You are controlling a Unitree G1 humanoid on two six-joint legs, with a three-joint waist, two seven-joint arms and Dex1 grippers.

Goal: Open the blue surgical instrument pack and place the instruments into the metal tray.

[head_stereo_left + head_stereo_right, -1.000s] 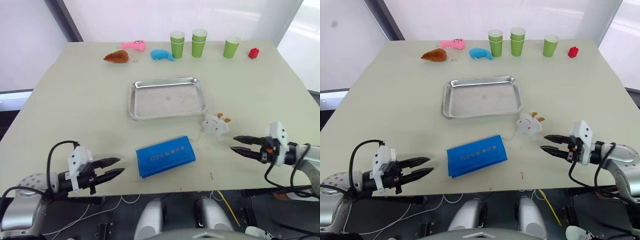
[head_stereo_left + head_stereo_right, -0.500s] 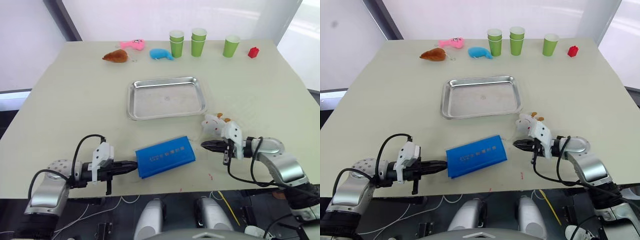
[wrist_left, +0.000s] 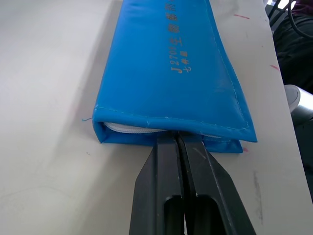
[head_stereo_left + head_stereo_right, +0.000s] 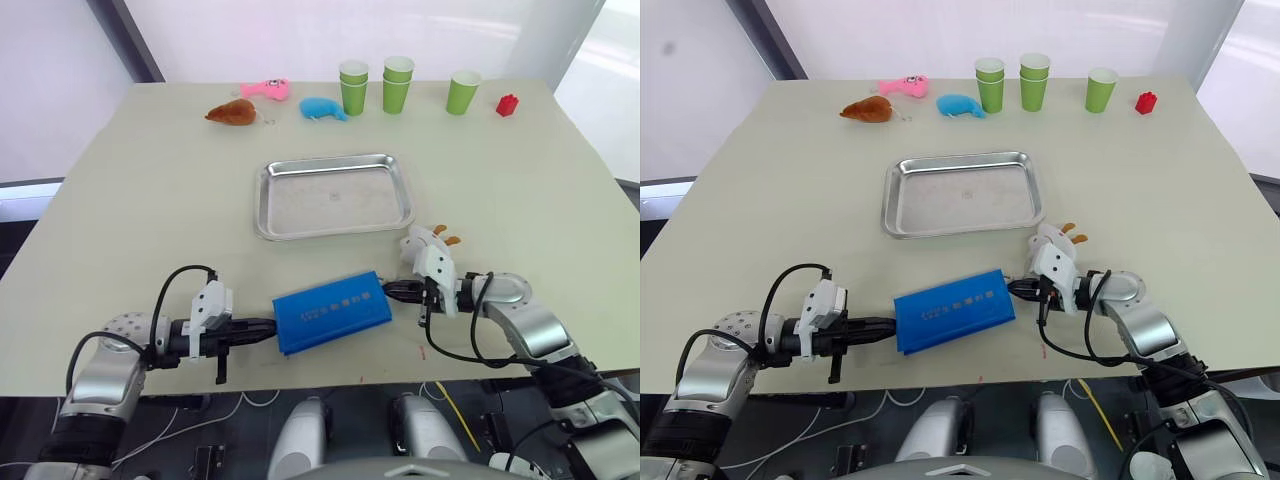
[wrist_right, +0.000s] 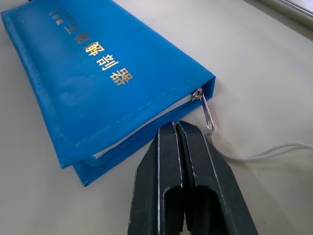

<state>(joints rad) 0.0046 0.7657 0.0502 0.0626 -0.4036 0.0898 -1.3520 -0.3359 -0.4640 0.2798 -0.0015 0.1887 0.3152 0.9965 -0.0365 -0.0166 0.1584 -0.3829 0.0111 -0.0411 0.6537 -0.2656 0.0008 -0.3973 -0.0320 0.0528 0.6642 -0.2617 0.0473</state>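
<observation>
Both claws are pressed closed, empty, tips at opposite ends of the closed pack: left claw, right claw beside the zipper pull; contents hidden

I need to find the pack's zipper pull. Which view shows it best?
The right wrist view: the zipper pull hangs at the blue surgical instrument pack's corner, string attached. The eye views show the pack small; the left wrist view shows its opposite end.

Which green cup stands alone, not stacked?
The rightmost green cup, beside the red block. The other two green cups are each double stacks.
</observation>
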